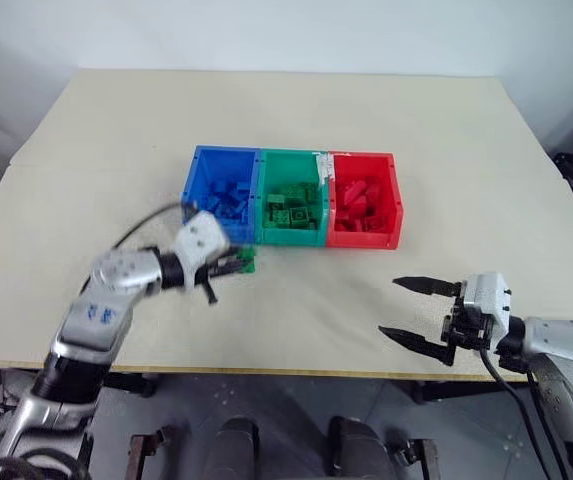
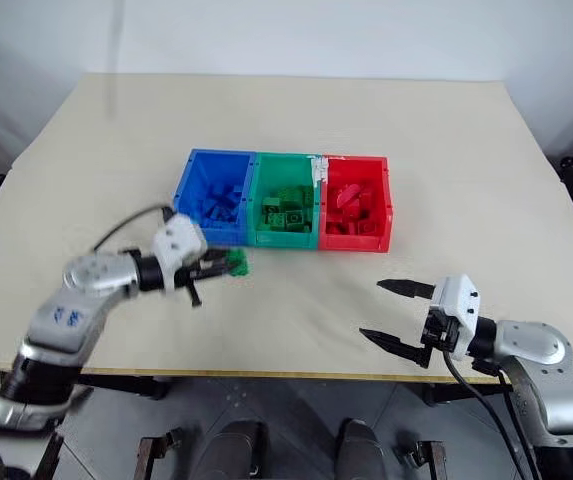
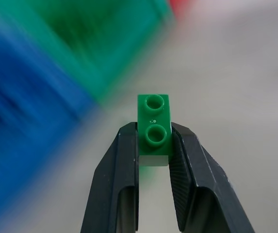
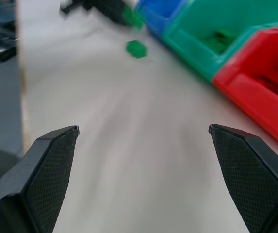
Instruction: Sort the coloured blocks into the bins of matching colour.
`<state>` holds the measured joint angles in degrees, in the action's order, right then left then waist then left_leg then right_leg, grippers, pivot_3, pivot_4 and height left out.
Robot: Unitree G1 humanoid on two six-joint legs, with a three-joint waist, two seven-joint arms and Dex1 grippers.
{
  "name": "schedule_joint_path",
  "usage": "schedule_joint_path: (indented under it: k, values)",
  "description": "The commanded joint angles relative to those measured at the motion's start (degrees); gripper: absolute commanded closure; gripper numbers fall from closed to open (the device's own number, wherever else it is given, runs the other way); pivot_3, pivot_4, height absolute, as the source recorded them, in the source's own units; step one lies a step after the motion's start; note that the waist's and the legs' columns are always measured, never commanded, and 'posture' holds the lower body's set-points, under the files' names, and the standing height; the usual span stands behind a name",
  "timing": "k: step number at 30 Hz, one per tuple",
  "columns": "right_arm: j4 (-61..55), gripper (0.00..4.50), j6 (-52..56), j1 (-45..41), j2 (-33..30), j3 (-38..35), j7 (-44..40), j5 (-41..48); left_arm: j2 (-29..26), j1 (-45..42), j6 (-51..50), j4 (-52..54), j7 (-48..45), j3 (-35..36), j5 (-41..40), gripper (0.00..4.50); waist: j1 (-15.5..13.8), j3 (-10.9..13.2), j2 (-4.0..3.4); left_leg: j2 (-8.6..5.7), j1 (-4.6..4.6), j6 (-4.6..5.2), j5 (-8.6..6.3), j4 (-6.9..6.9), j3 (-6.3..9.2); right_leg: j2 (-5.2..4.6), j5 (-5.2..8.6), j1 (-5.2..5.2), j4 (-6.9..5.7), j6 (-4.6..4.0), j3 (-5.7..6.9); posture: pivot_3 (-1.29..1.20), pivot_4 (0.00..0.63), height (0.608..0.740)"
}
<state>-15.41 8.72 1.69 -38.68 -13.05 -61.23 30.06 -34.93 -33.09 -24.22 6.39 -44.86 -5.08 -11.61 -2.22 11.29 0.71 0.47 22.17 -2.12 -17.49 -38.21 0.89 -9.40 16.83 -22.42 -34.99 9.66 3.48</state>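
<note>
Currently: green block (image 3: pixel 153 127) pinched in my left gripper (image 1: pixel 234 264), lifted off the counter (image 1: pixel 416 110).
Held item sits just before the blue bin (image 1: pixel 198 170) and green bin (image 1: pixel 288 160), near their shared front corner; red bin (image 1: pixel 394 195) adjoins. I keep the right gripper (image 1: pixel 414 312) apart, fingers wide, holding nothing.

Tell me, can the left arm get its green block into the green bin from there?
Probably yes. The left pincer grips the green block just in front of the green bin, whose top is open.
</note>
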Motion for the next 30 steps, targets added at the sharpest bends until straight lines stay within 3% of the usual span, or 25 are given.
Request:
schedule_joint_path:
  k: [1, 4, 8, 9, 15, 17, 20, 22, 26, 30]
  values:
    - [-4.62, 0.00, -0.70, 1.87, 3.81, -5.13, 7.30, 2.56, 4.94, -8.76, 4.21, -8.75, 2.17, -1.27, 2.01, 4.01, -0.16, 0.00, 0.00, 0.01, 0.01, -0.01, 0.01, 0.00, 0.01, 0.01, 0.00, -0.01, 0.01, 0.00, 0.03, 0.00, 0.150, 0.740]
    - [-7.83, 0.00, -1.77, 4.40, 7.05, -8.06, 12.83, 1.87, 10.77, -17.51, 11.52, -23.76, 2.72, -3.33, 4.99, 4.01, -0.43, 0.00, 0.00, -0.02, 0.02, -0.01, 0.01, 0.00, -0.02, 0.01, 0.00, -0.02, 0.00, 0.01, 0.02, 0.00, 0.150, 0.740]
    - [-10.15, 0.00, -2.07, 6.23, 6.83, -8.14, 13.82, 1.12, 14.11, -23.00, 16.56, -35.91, 1.65, -4.08, 6.91, 4.01, 0.29, 0.00, 0.00, -0.03, 0.02, 0.00, 0.00, 0.07, -0.08, 0.01, -0.01, -0.04, 0.12, 0.03, -0.01, 0.00, 0.150, 0.740]
    - [-10.51, 0.00, -2.15, 6.30, 6.62, -7.96, 13.92, 1.08, 14.44, -23.69, 17.33, -37.53, 1.38, -4.06, 7.16, 3.27, 0.63, 0.00, 0.01, -0.03, 0.02, 0.00, 0.00, 0.10, -0.08, 0.01, -0.01, -0.04, 0.11, 0.03, 0.00, 0.00, 0.150, 0.740]
    - [-11.07, 0.00, -0.35, 3.56, 5.16, -5.80, 13.18, 2.26, 12.52, -20.86, 19.91, -35.48, -0.71, -1.35, 5.70, 1.63, 1.15, 0.00, 0.01, 0.00, 0.02, 0.00, 0.00, 0.15, -0.10, 0.01, -0.01, -0.09, 0.11, 0.03, 0.00, 0.00, 0.150, 0.740]
    - [-10.13, 0.00, 0.32, 1.41, 4.35, -4.35, 11.94, 2.70, 10.14, -16.82, 19.71, -30.58, -1.48, 1.01, 4.10, 1.01, 1.19, 0.00, 0.00, 0.01, 0.02, 0.00, 0.00, 0.14, -0.10, 0.01, -0.01, -0.09, 0.09, 0.03, -0.01, 0.00, 0.150, 0.740]
    - [-8.53, 0.00, 1.03, -1.14, 2.90, -2.49, 9.04, 3.03, 6.47, -10.37, 20.52, -23.72, -4.09, 3.44, 2.18, 1.01, 1.48, 0.01, 0.00, 0.04, 0.02, 0.00, 0.00, 0.14, -0.08, 0.02, -0.01, -0.10, 0.08, 0.02, 0.01, 0.00, 0.150, 0.740]
    - [-5.09, 0.00, 1.42, -5.84, 1.12, 1.27, 4.43, 2.42, 0.98, -0.27, 18.46, -15.38, -5.82, 9.68, -1.35, 0.85, 2.07, 0.01, 0.00, 0.05, -0.01, 0.00, 0.00, 0.14, -0.11, 0.02, -0.01, -0.09, 0.11, 0.03, 0.00, 0.00, 0.150, 0.740]
    - [1.69, 0.00, 0.80, -13.41, -0.51, 6.70, -2.77, 1.35, -6.17, 16.39, 17.22, -4.89, -8.47, 20.44, -6.86, 0.02, 2.95, 0.02, 0.01, 0.20, -0.04, 0.01, -0.01, 0.17, -0.13, 0.09, 0.02, -0.12, 0.10, -0.05, 0.04, 0.00, 0.150, 0.740]
    - [7.97, 0.00, -0.59, -20.10, -0.43, 11.44, -9.17, -0.34, -9.16, 29.97, 17.20, 0.04, -8.76, 30.09, -9.03, 0.02, 1.92, 0.04, -0.01, 0.20, -0.02, 0.01, -0.06, 0.15, -0.13, 0.07, 0.02, -0.09, 0.12, -0.06, 0.05, 0.00, 0.150, 0.740]
